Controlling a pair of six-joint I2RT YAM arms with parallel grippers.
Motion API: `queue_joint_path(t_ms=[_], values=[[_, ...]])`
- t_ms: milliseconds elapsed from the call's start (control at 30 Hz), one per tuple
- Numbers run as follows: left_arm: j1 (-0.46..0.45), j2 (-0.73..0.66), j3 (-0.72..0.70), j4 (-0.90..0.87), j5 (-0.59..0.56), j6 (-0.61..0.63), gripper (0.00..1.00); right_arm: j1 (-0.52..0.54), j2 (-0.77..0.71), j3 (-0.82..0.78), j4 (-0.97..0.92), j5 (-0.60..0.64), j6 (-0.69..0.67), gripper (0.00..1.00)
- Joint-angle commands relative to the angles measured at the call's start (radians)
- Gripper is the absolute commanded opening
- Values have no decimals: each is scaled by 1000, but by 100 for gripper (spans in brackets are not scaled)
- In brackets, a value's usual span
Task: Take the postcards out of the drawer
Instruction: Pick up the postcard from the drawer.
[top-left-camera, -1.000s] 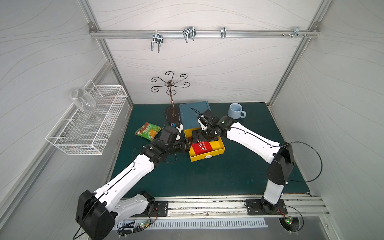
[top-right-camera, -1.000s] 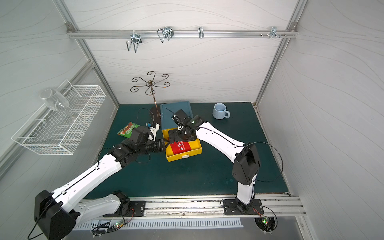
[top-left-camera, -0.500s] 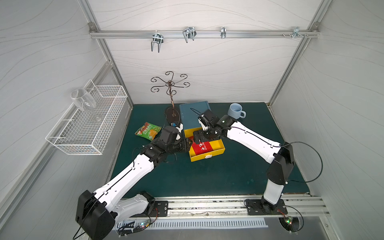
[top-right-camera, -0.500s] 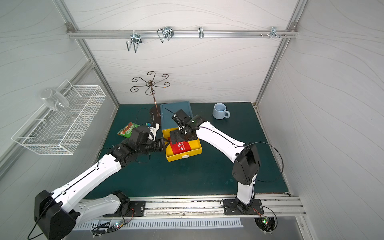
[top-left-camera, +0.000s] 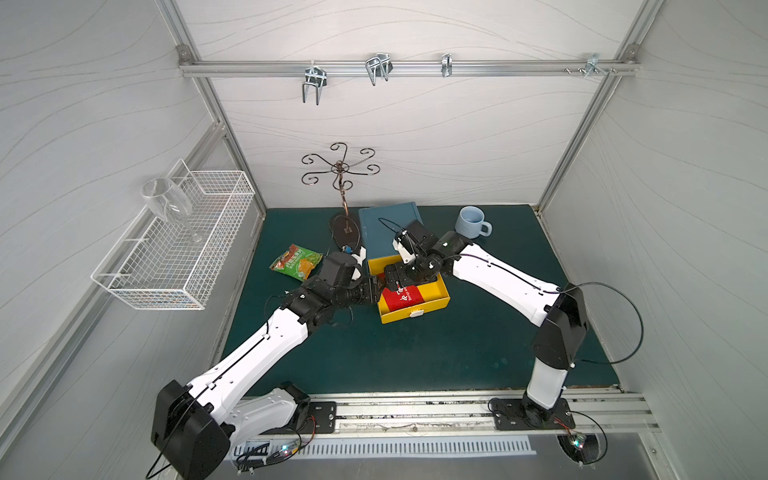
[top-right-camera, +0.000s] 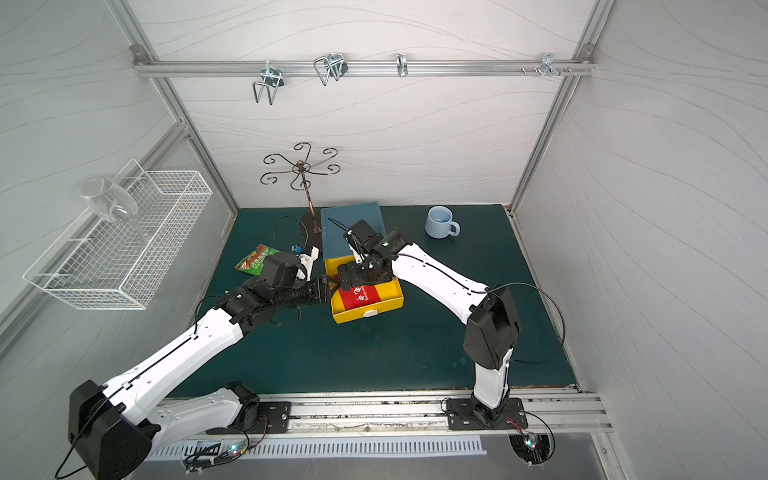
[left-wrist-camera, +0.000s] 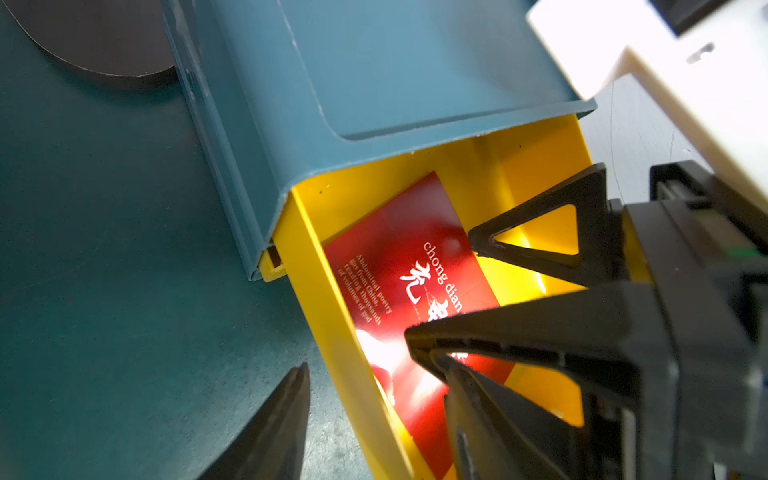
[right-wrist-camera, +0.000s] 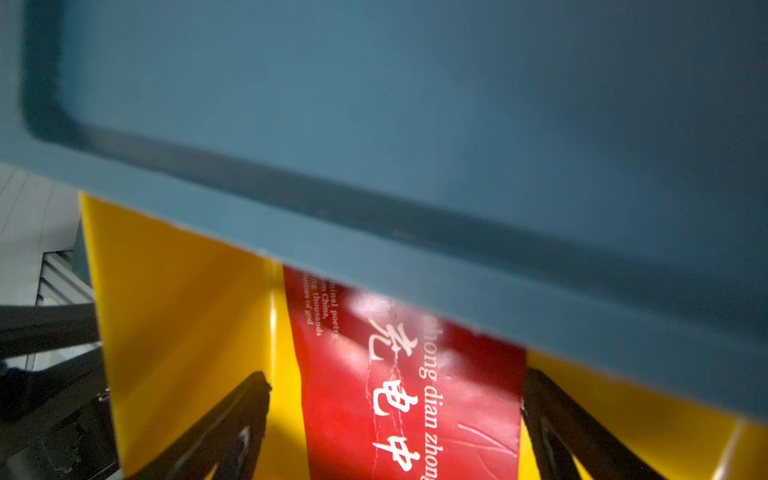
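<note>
my right jaws wide, straddling red card (right-wrist-camera: 407, 415) in drawer (left-wrist-camera: 311, 270), ready to pinch. my left jaws half open astride drawer's left wall, steadying it i guess

- A postcard (top-left-camera: 401, 296) lies in the drawer (top-left-camera: 436, 304), between the right hand's (top-left-camera: 392, 284) fingers.
- The left hand (top-left-camera: 375, 291) straddles the drawer's side wall, one finger inside, one outside over the bench (top-left-camera: 415, 357).
- The case (top-left-camera: 384, 230) sits just past both hands, toward the bench's back.
</note>
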Motion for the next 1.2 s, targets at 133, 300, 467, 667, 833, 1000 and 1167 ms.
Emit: queue_joint_path(t_ms=[133, 300, 467, 667, 833, 1000, 1167], values=[[-4, -8, 54, 34, -9, 10, 57, -7, -12, -40, 18, -74, 8, 95], [-4, -7, 53, 35, -10, 8, 57, -29, -60, -87, 74, -111, 34, 93], [-4, -6, 52, 35, -13, 7, 57, -62, -133, -163, 169, -164, 52, 91], [-4, 1, 56, 38, -4, 4, 57, -80, -160, -210, 235, -233, 63, 90], [-4, 1, 57, 38, -4, 4, 57, -86, -162, -222, 267, -270, 74, 90], [-5, 2, 59, 38, -5, 4, 57, -89, -162, -217, 260, -257, 81, 89], [-4, 2, 58, 39, -6, 4, 57, -81, -158, -183, 191, -150, 61, 90]])
